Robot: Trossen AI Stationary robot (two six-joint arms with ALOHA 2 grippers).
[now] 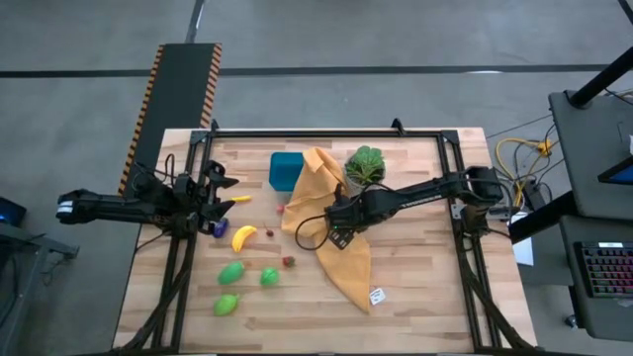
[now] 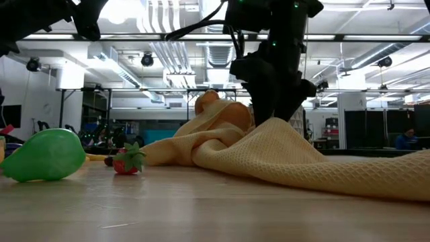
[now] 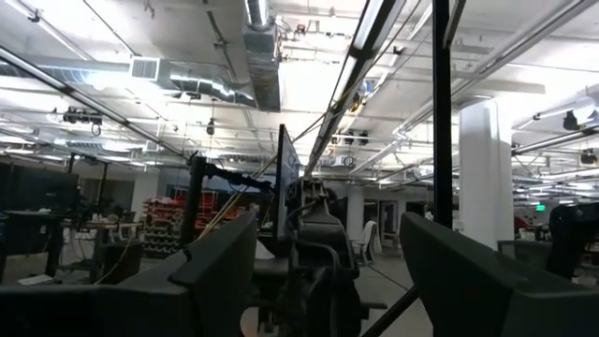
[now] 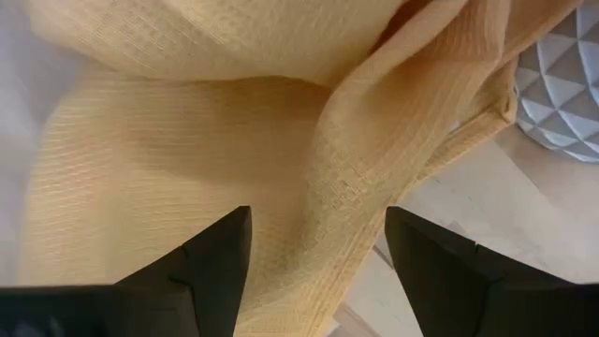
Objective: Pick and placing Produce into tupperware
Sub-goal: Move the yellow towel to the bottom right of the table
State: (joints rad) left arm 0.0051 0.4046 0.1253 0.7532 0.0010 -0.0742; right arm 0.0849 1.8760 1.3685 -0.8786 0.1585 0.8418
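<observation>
Two arms over a wooden table (image 1: 415, 297) (open workshop beyond).

You get even overhead light; ceiling strip lights (image 3: 370, 37) glare, and the near desk (image 2: 201, 215) looks perhaps soft.

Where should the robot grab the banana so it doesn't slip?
Probably across its middle, coming straight down from above. The banana lies flat on the table, curved and narrow, so fingers closing across its short width should fit best. Its ends taper and could slide out. The open left gripper is nearest; a tiny purple piece sits close beside it, so mind that side.
</observation>
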